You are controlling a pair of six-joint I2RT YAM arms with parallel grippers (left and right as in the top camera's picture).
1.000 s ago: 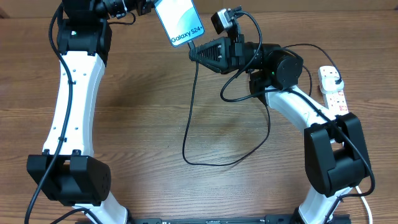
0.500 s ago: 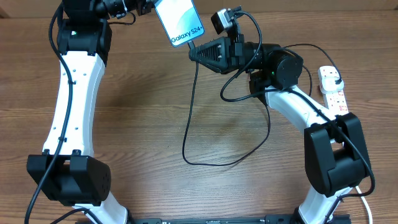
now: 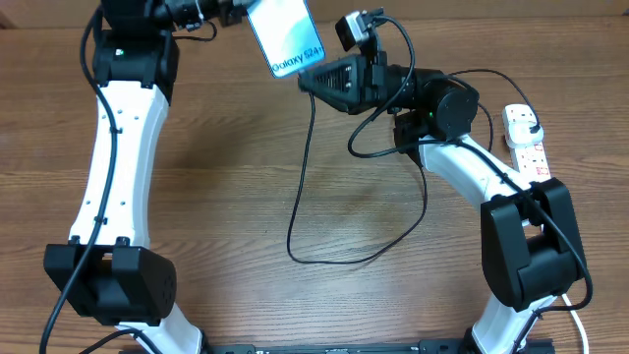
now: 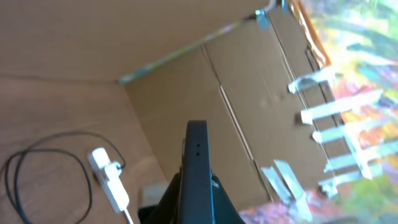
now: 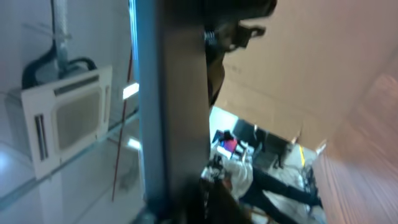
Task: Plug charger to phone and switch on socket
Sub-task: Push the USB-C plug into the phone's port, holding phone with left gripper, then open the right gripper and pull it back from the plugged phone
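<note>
Overhead | left end effector (image 3: 239, 12) grips phone (image 3: 285, 34) | right end effector (image 3: 306, 84) beside phone's lower edge, opening: cannot tell

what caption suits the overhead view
Left claw holds the slim blue-screen smartphone; right claw at its lower corner, thin black cable trailing below.

Wood-grain table (image 3: 236, 177), cardboard wall (image 4: 249, 93) — taped seams, ceiling air-conditioner (image 5: 65, 118) overhead
</note>
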